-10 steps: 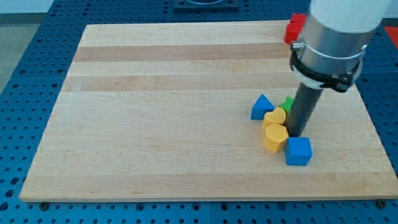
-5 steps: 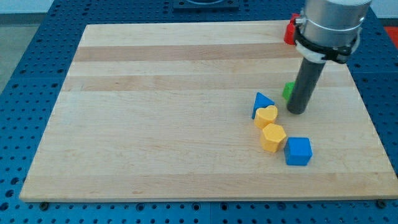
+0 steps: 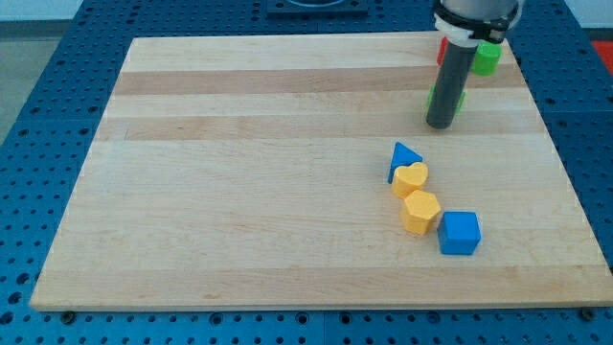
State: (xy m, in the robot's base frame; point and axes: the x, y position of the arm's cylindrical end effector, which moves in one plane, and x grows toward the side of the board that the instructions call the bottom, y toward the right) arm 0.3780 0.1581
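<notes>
My tip point(image 3: 440, 124) rests on the board in the upper right, below the dark rod. A green block point(image 3: 457, 97) sits right behind the rod, mostly hidden, and seems to touch it. Farther up are a second green block point(image 3: 488, 57) and a red block point(image 3: 442, 50), half covered by the arm. Below my tip, well apart from it, lies a cluster: a blue triangle point(image 3: 402, 157), a yellow heart point(image 3: 411, 178), a yellow hexagon point(image 3: 420, 212) and a blue cube point(image 3: 460, 233).
The wooden board point(image 3: 239, 172) lies on a blue perforated table point(image 3: 38, 115). The board's right edge runs close to the blocks at the upper right.
My tip has travelled up the view from beside the yellow blocks, and a green block has gone up with it. The yellow heart shifted slightly toward the blue triangle.
</notes>
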